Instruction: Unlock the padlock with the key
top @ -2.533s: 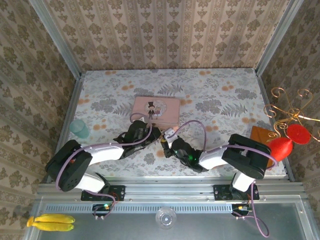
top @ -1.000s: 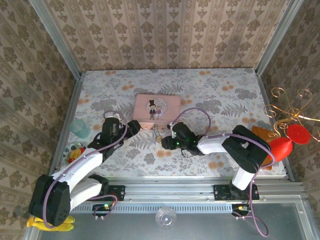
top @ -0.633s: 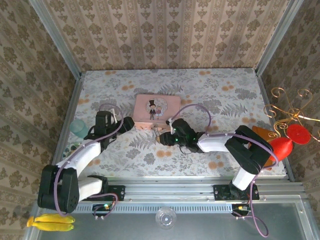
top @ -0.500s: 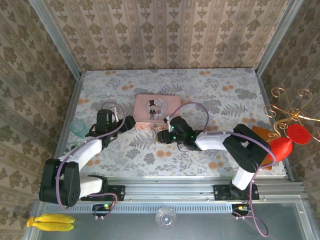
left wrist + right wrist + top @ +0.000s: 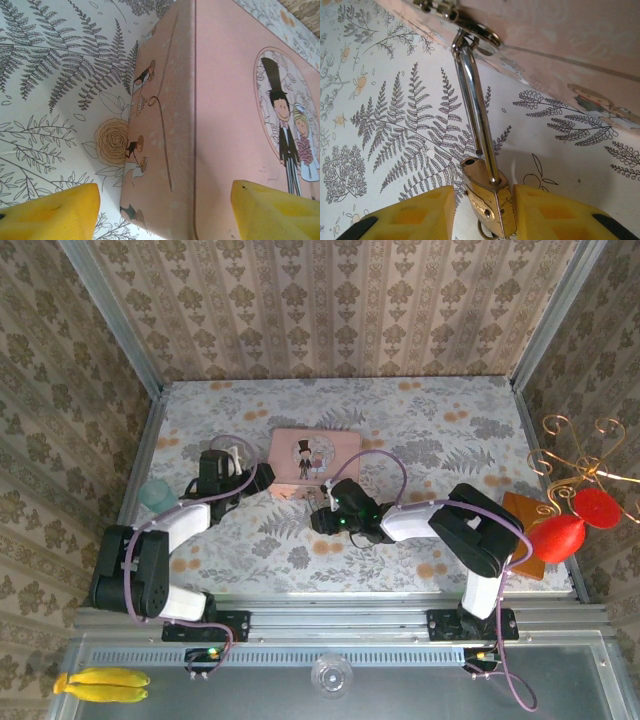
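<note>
My left gripper has swung to the pink tin's end, jaws spread; my right gripper has closed in around the padlock hanging off the tin's hasp, pinch uncertain: light, hard, slick brass, best taken across its body's flat sides.

The pink tin lies with one corner edge turned towards the camera; its lid fills the right side and carries a bride-and-groom picture, the groom in a tall black hat; its side wall bears small cartoon figures and a thin looping line; left of it lies the table cloth, printed with grey fern leaves and one pale orange rose close to the tin's foot; the left gripper has its yellow foam pads wide apart at the bottom corners, the tin's near corner between them.
</note>
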